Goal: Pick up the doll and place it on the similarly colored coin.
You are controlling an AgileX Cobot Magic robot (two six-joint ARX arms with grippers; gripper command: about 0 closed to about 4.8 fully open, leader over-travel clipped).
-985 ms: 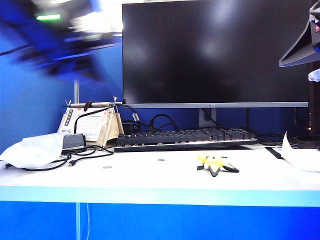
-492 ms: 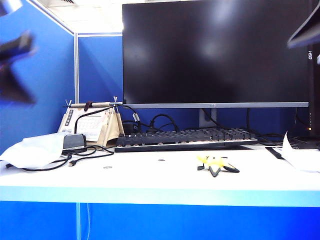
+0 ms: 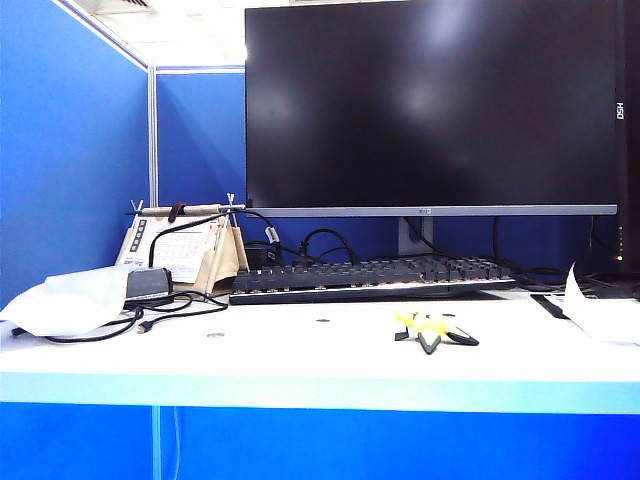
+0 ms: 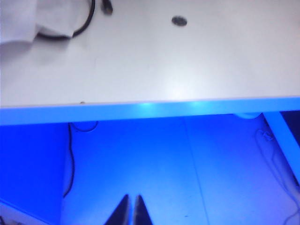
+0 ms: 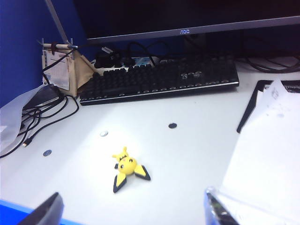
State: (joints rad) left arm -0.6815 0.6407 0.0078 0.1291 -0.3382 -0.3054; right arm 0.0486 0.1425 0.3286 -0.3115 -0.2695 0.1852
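Across the upper corners of the exterior view, we note the main change: both arms, which showed there as blurred shapes a second ago, have withdrawn and no longer appear. The doll (image 3: 433,328) lies flat at lower centre-right of the table (image 3: 300,365), in the same spot as before.

1. Left gripper (image 4: 131,212): fingers together, holding nothing. In its wrist view it hangs off the table's front edge, over the blue area below.
2. Right gripper (image 5: 133,208): fingers wide apart, empty. In its wrist view it hovers over the table's front edge, with the doll (image 5: 126,168) just beyond the gap.

We judge that the arms are both still moving. We cannot confirm a brassy coin; none shows beside the doll, and one beneath it would be hidden.

Surroundings: a dark coin (image 5: 172,125), a pale coin (image 5: 103,133) and a grey coin (image 5: 47,153) lie apart from the doll. The keyboard (image 3: 370,277), the cables (image 3: 150,318) at left and the paper (image 3: 605,315) at right are all clear of the doll. Nothing blocks a descent from above.
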